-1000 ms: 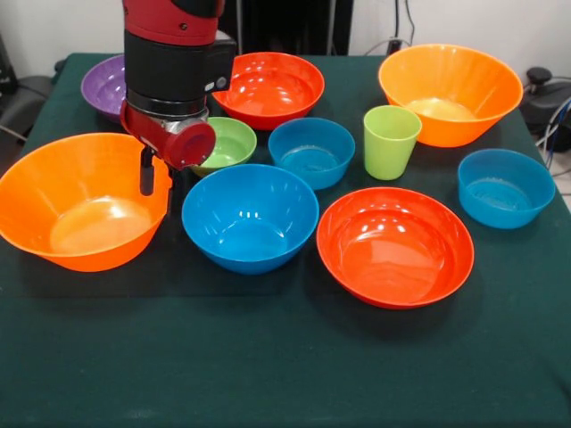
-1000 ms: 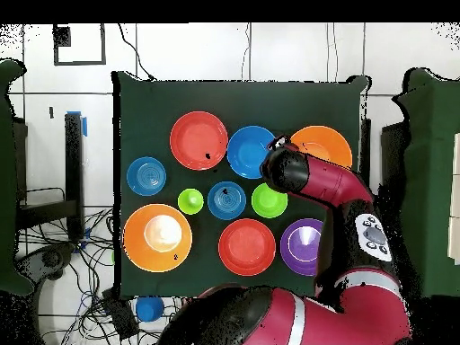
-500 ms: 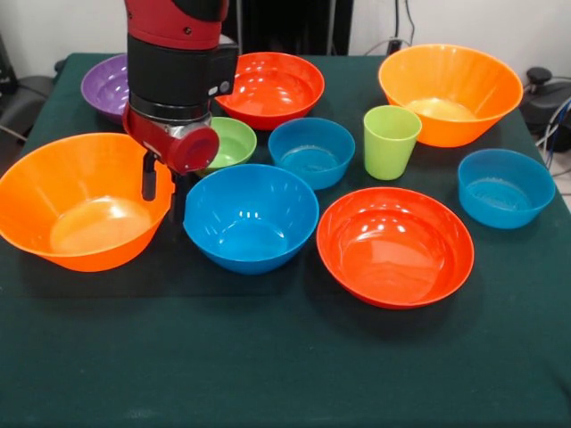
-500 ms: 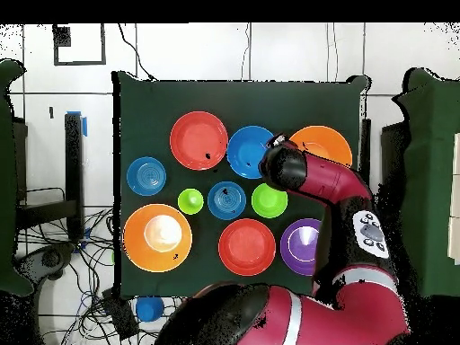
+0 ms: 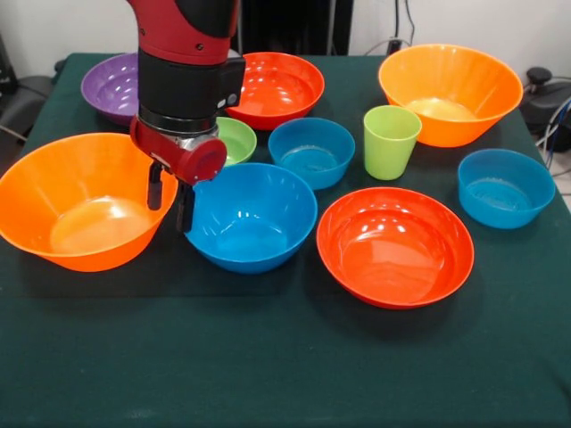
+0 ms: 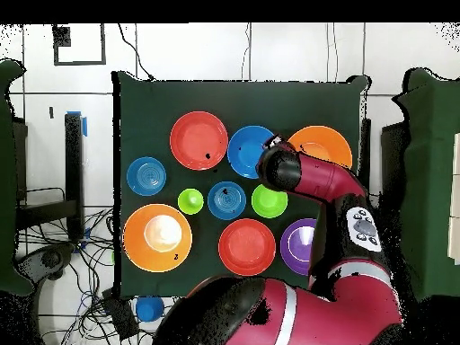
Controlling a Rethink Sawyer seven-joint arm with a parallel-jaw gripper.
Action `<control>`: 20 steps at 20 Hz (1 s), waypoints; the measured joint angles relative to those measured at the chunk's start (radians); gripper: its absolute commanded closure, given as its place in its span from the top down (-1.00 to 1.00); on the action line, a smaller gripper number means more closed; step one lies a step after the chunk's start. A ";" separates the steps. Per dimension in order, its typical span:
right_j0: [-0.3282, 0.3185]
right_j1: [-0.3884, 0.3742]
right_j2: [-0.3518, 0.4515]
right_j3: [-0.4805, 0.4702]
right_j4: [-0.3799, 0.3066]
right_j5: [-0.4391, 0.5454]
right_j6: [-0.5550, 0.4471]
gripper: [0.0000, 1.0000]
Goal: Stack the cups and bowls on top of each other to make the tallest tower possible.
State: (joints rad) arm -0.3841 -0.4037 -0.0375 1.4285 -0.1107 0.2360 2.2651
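Note:
No tower stands; all pieces sit apart on the dark green cloth. In the front view my gripper (image 5: 169, 198) is open and hangs low between the big orange bowl (image 5: 80, 201) at the left and the large blue bowl (image 5: 252, 217). One finger (image 5: 154, 185) is over the orange bowl's right rim, the other by the blue bowl's left edge. The small lime-green bowl (image 5: 234, 139) is half hidden behind my wrist. The lime-green cup (image 5: 390, 141) stands upright at the right of centre. From overhead, the wrist (image 6: 278, 166) covers the gripper between the blue bowl (image 6: 250, 149) and the orange bowl (image 6: 323, 144).
Also on the cloth are a red-orange bowl (image 5: 395, 245) at the front, another (image 5: 272, 87) at the back, a purple bowl (image 5: 111, 85), a second big orange bowl (image 5: 451, 92), and two smaller blue bowls (image 5: 311, 152) (image 5: 505, 185). Cables lie off the table (image 6: 54, 260).
The gripper has shifted a little to the right and lower, from over the orange bowl's rim toward the large blue bowl. No bowl or cup has moved.

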 measured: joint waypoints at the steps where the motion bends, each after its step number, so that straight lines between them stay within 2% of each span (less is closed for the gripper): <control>1: 0.000 0.000 0.000 0.000 -0.002 -0.005 0.000 1.00; 9: 0.006 0.009 -0.014 0.002 -0.028 -0.100 0.000 1.00; 20: -0.002 0.011 -0.018 0.002 -0.028 -0.113 0.000 1.00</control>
State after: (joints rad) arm -0.3858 -0.3924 -0.0551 1.4300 -0.1384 0.1233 2.2651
